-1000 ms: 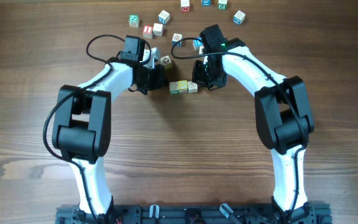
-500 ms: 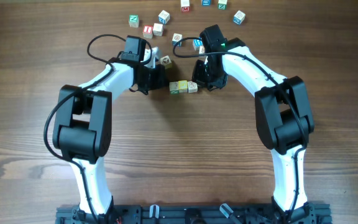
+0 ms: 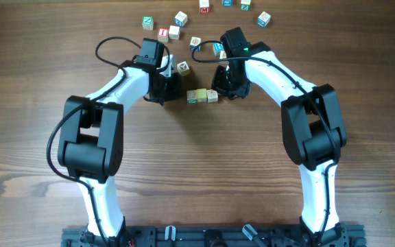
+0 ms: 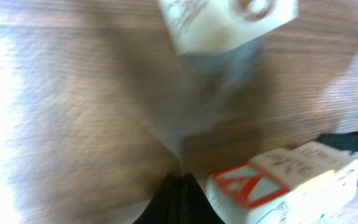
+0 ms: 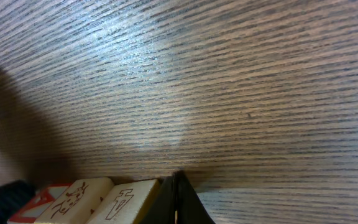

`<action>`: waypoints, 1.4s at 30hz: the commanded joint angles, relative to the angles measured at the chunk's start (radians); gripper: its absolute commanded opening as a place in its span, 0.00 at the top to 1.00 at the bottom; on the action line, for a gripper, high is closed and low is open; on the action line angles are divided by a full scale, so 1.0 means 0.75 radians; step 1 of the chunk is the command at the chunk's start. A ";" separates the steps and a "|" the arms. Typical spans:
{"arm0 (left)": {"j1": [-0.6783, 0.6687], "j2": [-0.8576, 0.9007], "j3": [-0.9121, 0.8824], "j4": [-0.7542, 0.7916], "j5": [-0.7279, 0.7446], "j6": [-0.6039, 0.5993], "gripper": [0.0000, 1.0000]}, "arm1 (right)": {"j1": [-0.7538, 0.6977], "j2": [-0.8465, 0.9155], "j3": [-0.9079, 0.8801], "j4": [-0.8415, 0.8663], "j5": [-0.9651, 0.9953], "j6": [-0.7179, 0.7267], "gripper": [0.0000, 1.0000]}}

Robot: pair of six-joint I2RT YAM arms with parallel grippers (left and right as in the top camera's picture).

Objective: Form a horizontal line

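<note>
Three small wooden cubes lie edge to edge in a horizontal line (image 3: 202, 95): a whitish one with a green mark (image 3: 193, 97), a pale yellow one (image 3: 202, 94) and a white one (image 3: 212, 95). My left gripper (image 3: 182, 93) is shut, its tip low at the row's left end. In the left wrist view the shut fingers (image 4: 180, 190) sit beside the end cube (image 4: 247, 186), whose side shows a red mark. My right gripper (image 3: 219, 92) is shut at the row's right end. In the right wrist view its tip (image 5: 178, 182) touches the nearest cube (image 5: 129, 199).
Several loose letter cubes lie scattered along the far side, among them a green-marked one (image 3: 147, 22), a red-marked one (image 3: 163, 33) and one (image 3: 263, 18) at the far right. One loose cube (image 3: 183, 66) sits just behind the left gripper, large in the left wrist view (image 4: 225, 22).
The left arm's wrist has shifted slightly. The three cubes and the right arm have not moved.
</note>
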 commanded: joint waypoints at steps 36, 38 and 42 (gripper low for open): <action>-0.019 0.166 -0.118 0.073 0.052 -0.070 0.96 | 0.005 0.038 -0.020 -0.018 0.066 0.020 0.96; -0.018 0.166 -0.118 0.075 0.051 -0.069 0.96 | 0.005 0.038 -0.020 -0.018 0.066 0.019 0.96; -0.016 0.166 -0.118 0.089 0.046 -0.069 0.96 | 0.005 0.038 -0.020 -0.024 0.066 0.021 0.96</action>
